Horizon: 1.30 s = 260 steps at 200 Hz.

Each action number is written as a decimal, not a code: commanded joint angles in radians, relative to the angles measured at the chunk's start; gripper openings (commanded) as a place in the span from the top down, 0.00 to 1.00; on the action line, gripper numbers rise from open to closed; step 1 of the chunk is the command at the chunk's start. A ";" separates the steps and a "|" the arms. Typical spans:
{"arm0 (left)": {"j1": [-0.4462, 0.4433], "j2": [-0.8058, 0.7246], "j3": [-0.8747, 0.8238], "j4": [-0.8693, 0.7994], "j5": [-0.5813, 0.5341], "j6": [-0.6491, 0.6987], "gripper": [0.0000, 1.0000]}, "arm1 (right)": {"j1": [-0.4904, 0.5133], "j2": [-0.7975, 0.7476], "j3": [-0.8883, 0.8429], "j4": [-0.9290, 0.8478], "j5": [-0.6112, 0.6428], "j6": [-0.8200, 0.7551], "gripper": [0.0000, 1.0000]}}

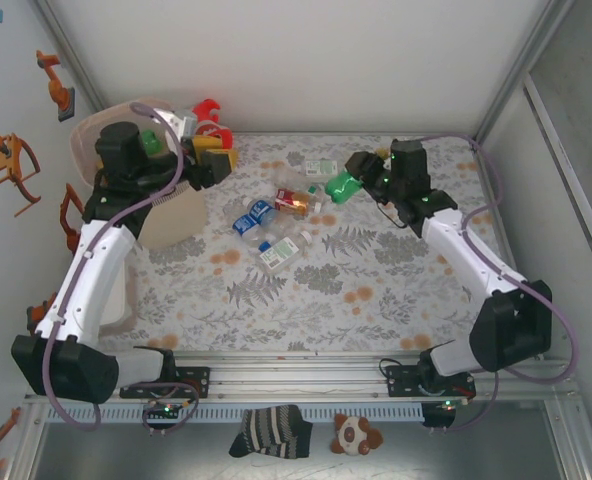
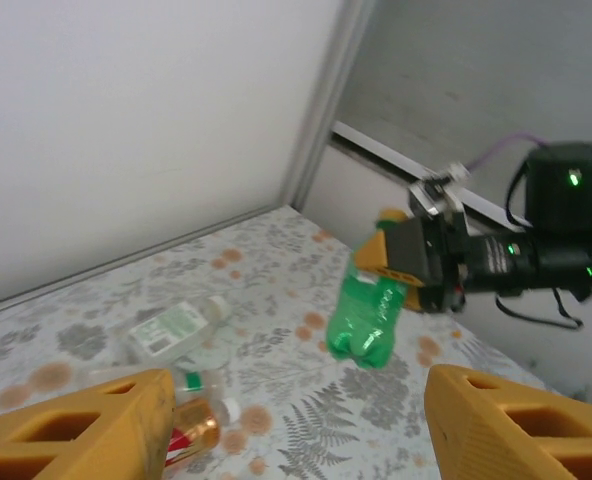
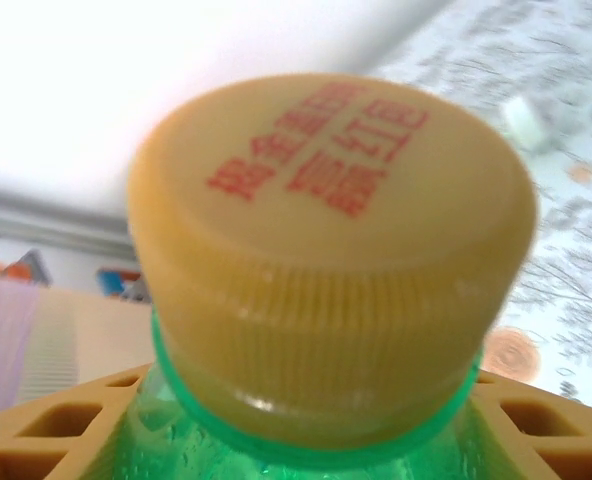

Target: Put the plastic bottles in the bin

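My right gripper (image 1: 361,172) is shut on a green plastic bottle (image 1: 342,186) and holds it above the back middle of the table. In the right wrist view its yellow cap (image 3: 336,230) is close up, with the neck between my fingers (image 3: 56,430). In the left wrist view the same bottle (image 2: 368,315) hangs base down from the right gripper (image 2: 416,262). My left gripper (image 1: 214,155) hovers beside the pale-pink bin (image 1: 84,132) at the back left. It (image 2: 296,430) is open, with nothing between its yellow fingers (image 2: 106,425). Several bottles lie mid-table: clear with a green label (image 1: 321,167), brown (image 1: 293,202), blue-labelled (image 1: 253,218).
Another clear bottle (image 1: 284,250) lies nearer the front. A red object (image 1: 207,108) sits behind the left gripper by the back wall. The enclosure's walls and metal posts close in the back and both sides. The patterned mat (image 1: 356,290) is bare at the front.
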 commanded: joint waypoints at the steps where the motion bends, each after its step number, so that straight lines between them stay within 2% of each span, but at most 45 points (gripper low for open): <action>1: -0.048 0.011 0.016 0.017 0.081 0.101 0.32 | -0.006 -0.049 -0.007 0.143 -0.174 -0.185 0.44; 54: -0.148 0.050 0.057 0.003 0.165 0.140 0.26 | -0.003 -0.146 -0.040 0.404 -0.439 -0.302 0.54; 105: -0.220 0.085 0.106 0.001 0.207 0.157 0.21 | 0.026 -0.199 0.020 0.368 -0.611 -0.435 0.59; 154: -0.312 0.134 0.195 -0.156 0.209 0.260 0.18 | 0.147 -0.257 0.062 0.204 -0.653 -0.724 0.59; 217: -0.379 0.144 0.208 -0.200 0.272 0.309 0.18 | 0.216 -0.248 0.119 0.192 -0.641 -0.730 0.61; 260: -0.412 0.146 0.212 -0.209 0.288 0.328 0.25 | 0.241 -0.232 0.137 0.196 -0.633 -0.729 0.61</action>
